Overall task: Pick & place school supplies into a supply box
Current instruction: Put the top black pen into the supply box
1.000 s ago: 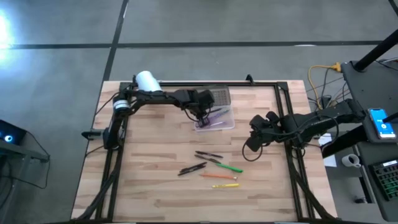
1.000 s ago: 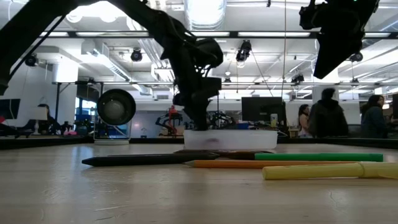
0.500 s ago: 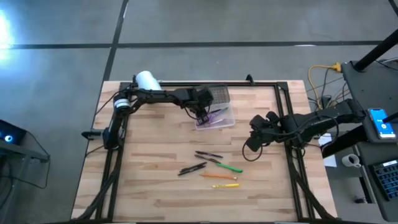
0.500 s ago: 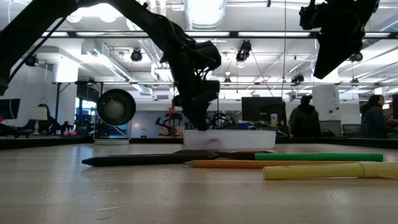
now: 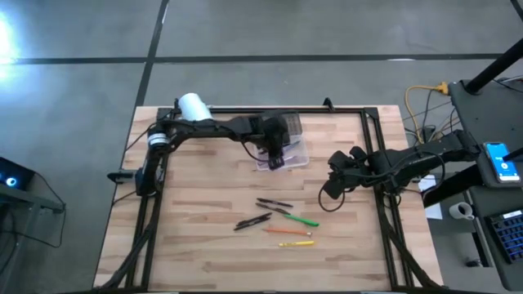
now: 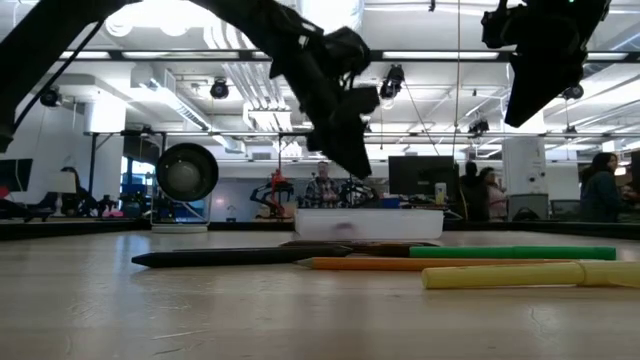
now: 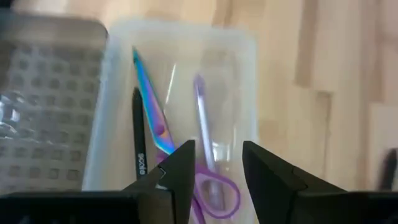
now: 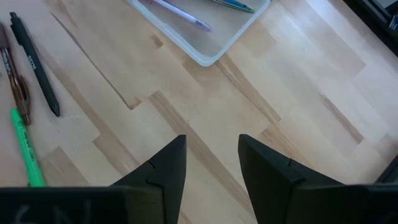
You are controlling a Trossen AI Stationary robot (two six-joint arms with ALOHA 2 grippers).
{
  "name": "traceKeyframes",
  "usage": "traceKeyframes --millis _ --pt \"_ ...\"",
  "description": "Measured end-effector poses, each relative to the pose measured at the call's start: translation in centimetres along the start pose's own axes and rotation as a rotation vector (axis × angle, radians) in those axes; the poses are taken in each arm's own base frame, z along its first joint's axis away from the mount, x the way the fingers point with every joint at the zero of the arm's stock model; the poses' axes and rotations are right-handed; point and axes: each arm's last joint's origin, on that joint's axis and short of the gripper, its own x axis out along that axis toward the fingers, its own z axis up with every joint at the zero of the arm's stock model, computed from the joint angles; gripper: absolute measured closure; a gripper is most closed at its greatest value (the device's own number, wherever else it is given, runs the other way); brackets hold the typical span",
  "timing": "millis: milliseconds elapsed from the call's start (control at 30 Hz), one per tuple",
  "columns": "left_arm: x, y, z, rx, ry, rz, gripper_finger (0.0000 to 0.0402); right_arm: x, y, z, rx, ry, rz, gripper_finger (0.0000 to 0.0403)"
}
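- Left gripper (image 7: 214, 168): above the supply box (image 5: 292, 152), fingers parted, nothing between them.
- Below it, inside the box: purple-handled scissors (image 7: 163, 134), a purple pen (image 7: 204, 130), a black pen (image 7: 139, 142); grey lid (image 7: 46, 99) open beside them.
- Right gripper (image 8: 211, 163): raised over bare table (image 5: 204, 253) well apart from the box, fingers parted, empty.
- Between the grippers, nearer the table's front: loose black, green (image 5: 303, 219), orange and yellow (image 5: 296, 243) pens.

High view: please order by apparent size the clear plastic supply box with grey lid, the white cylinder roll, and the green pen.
1. Clear plastic supply box with grey lid, partly hidden by the left arm.
2. White cylinder roll.
3. Green pen: about as long as the roll, but far thinner.
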Motion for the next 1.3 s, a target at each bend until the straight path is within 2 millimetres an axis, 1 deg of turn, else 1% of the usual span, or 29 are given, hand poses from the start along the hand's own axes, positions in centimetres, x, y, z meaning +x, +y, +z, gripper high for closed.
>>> traceKeyframes --millis 100,267,333,467,533,733,867,1100,1167,1233,1300 --pt "1.5 0.2 -1.0 -0.004 0.023 0.004 0.0284 0.0 0.0 0.0 0.001 0.001 -0.001 0.0266" --pt "3.5 0.4 -1.8 -0.003 0.032 0.006 0.0284 0.0 0.0 0.0 0.002 0.002 0.000 0.0266" --pt "3.9 0.4 -1.7 0.017 0.016 0.006 0.0284 0.0 0.0 0.0 0.002 0.002 0.000 0.0266" --pt "4.0 0.1 -0.7 0.052 -0.077 -0.003 0.0283 0.0 0.0 0.0 0.010 0.002 0.001 0.0266" --pt "4.4 0.0 -0.7 0.053 -0.088 -0.013 0.0283 0.0 0.0 0.0 0.025 0.003 0.001 0.0266" --pt "6.0 0.2 -1.5 0.038 -0.042 -0.016 0.0283 0.0 0.0 0.0 0.032 0.002 0.001 0.0266" --pt "7.5 0.2 -2.4 0.018 0.004 -0.019 0.0283 0.0 0.0 0.0 0.039 0.004 -0.001 0.0266" --pt "7.6 0.4 -2.9 0.028 0.060 -0.020 0.0283 0.0 -0.1 -0.1 0.041 0.012 -0.011 0.0266" --pt "7.4 0.7 -2.9 0.004 0.065 -0.028 0.0283 0.0 -0.2 -0.1 0.044 0.015 -0.015 0.0266" --pt "7.4 0.9 -2.8 -0.048 0.045 -0.054 0.0283 0.0 -0.2 -0.1 0.044 0.015 -0.015 0.0266" --pt "7.4 1.1 -2.1 -0.097 -0.023 -0.113 0.0283 0.0 -0.2 -0.1 0.044 0.015 -0.015 0.0266"
